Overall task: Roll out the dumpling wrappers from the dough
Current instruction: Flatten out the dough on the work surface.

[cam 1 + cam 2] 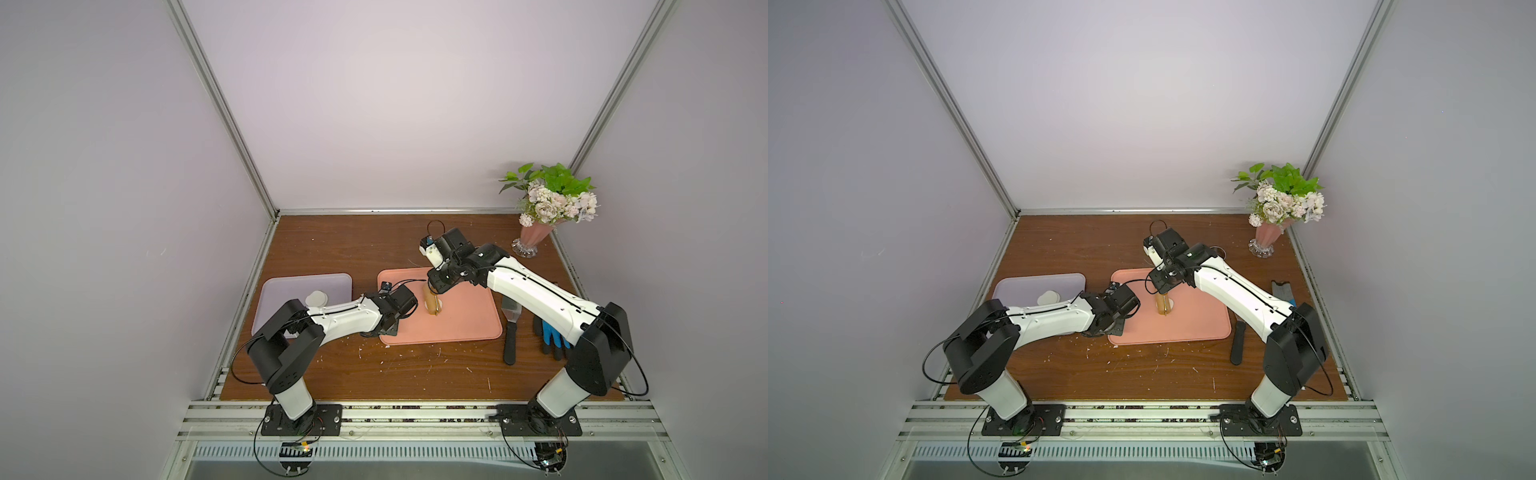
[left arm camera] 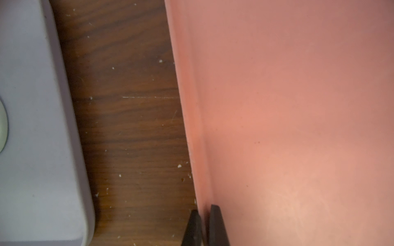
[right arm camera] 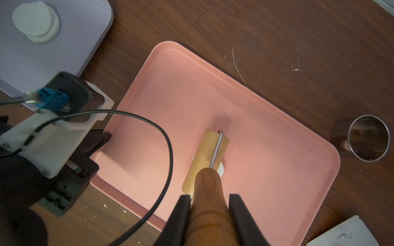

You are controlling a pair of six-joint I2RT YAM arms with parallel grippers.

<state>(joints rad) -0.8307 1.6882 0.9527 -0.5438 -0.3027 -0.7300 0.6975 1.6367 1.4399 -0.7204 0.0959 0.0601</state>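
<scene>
Alu rail, crumby wood tabletop, dough on tray, lilac walls

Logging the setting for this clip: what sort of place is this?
Probably a lab robot cell staged as a kitchen worktop: plain walls in an aluminium frame, the left arm and right arm bolted to a front rail, and a wooden roller on white dough in a pink tray.
</scene>
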